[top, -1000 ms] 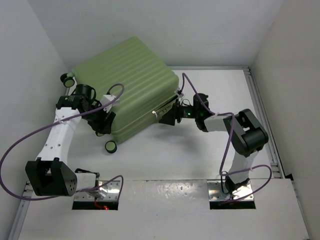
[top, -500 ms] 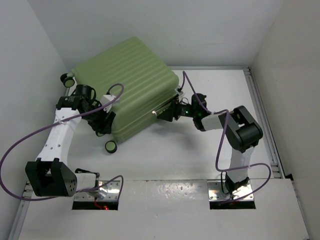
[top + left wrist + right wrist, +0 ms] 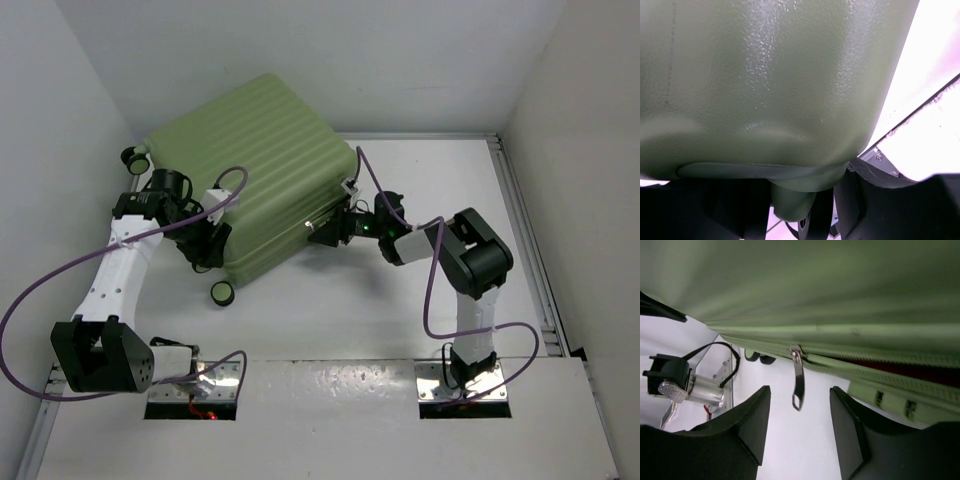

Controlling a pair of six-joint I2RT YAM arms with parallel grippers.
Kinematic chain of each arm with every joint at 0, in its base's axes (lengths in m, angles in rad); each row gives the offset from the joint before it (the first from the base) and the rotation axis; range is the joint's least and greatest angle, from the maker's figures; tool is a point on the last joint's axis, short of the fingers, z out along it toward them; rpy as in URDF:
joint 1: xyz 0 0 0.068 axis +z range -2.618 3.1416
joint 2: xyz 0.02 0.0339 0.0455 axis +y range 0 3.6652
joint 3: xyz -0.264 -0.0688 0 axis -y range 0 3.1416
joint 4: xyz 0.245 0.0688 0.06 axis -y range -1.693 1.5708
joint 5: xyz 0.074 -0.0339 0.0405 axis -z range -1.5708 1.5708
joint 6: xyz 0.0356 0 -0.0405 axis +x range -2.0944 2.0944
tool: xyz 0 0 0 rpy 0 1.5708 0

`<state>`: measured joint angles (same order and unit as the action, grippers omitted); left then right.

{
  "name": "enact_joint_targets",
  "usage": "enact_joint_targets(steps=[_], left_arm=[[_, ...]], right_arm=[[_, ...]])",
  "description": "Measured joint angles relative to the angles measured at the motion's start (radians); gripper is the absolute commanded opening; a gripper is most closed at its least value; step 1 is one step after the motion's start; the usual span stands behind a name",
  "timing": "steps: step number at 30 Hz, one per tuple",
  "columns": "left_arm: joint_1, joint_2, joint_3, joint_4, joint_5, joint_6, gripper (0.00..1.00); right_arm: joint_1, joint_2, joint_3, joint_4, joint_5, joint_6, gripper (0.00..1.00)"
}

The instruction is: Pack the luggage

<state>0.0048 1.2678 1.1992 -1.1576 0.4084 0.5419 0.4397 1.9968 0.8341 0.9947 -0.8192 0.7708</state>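
Right wrist: luggage (image 3: 840, 285) lid down, zipper (image 3: 796, 356) part open, red within.

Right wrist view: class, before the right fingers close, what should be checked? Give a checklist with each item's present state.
1. Zipper pull hangs between the right fingers: ok.
2. Fingers clear of the pull on both sides: ok; nothing gripped yet.
3. Zipper shut along its whole length: not ok; the teeth part to the right of the slider, with dark red showing in the gap.
4. Luggage lying lid-down-shut on the table: ok from above.
5. Left fingers bracing the luggage: cannot tell; the shell fills that view.
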Motion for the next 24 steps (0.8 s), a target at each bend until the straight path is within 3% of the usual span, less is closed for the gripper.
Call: enact_joint_targets(steps=[5, 8, 14, 15, 17, 24], left_arm=[[0.000, 0.000, -0.003, 0.010, 0.011, -0.001, 0.62], [0.000, 0.002, -0.006, 0.021, 0.021, -0.002, 0.62], [0.000, 0.006, -0.008, 0.030, 0.032, -0.004, 0.59], [0.000, 0.006, -0.010, 0.030, 0.035, -0.005, 0.57], [0.000, 0.006, -0.013, 0.030, 0.040, -0.002, 0.54], [0.000, -0.021, -0.051, 0.074, 0.042, 0.005, 0.22]], right_arm=[[0.008, 0.000, 0.021, 0.033, 0.001, 0.020, 0.51], [0.008, 0.004, 0.034, 0.036, 0.001, 0.026, 0.42], [0.008, 0.017, 0.048, 0.050, 0.008, 0.023, 0.14], [0.010, 0.017, 0.051, 0.051, 0.008, 0.021, 0.05], [0.013, 0.017, 0.055, 0.047, 0.018, 0.009, 0.00], [0.012, 0.020, 0.055, 0.030, 0.045, -0.032, 0.00]])
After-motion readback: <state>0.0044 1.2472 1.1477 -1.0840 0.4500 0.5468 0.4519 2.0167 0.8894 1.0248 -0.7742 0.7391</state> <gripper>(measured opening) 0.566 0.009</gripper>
